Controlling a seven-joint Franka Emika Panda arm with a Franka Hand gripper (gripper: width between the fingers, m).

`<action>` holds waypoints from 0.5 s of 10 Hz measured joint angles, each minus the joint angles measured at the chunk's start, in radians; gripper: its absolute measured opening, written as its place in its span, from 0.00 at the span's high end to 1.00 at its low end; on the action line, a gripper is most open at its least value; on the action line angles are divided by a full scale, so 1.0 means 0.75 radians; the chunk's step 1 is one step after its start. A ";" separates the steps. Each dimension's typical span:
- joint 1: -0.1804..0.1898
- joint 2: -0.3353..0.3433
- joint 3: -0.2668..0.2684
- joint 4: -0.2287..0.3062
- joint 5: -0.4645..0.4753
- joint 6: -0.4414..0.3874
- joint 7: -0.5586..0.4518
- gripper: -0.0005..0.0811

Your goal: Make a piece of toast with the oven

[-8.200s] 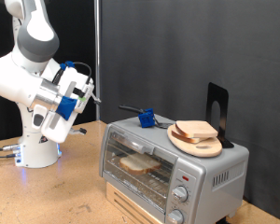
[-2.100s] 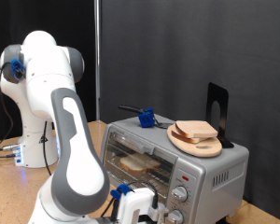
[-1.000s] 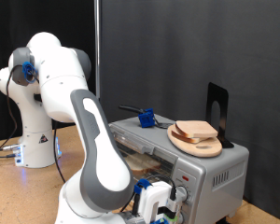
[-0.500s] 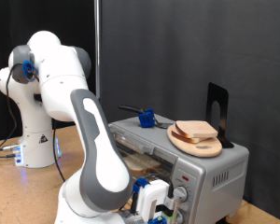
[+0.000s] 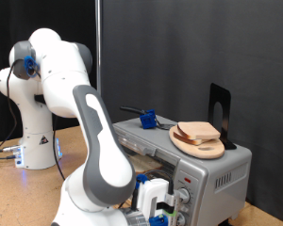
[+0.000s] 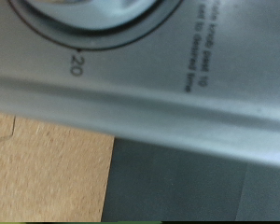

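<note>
Pressing against the oven (image 5: 203, 169) front at its knobs (image 5: 180, 197), the claw (image 5: 166, 205), grip state impossible to tell.

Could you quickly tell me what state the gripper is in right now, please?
Gripper: at the oven's front knob panel; whether the jaws are open or closed cannot be told.

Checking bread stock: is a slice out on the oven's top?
Yes: a slice lies on the round board atop the oven.
</note>
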 joint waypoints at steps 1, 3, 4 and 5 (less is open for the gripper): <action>0.013 -0.045 0.000 -0.064 0.019 0.073 -0.113 0.88; 0.025 -0.107 0.005 -0.163 0.084 0.175 -0.331 0.87; 0.027 -0.121 0.007 -0.188 0.108 0.196 -0.398 0.87; 0.028 -0.130 0.010 -0.206 0.129 0.212 -0.457 0.86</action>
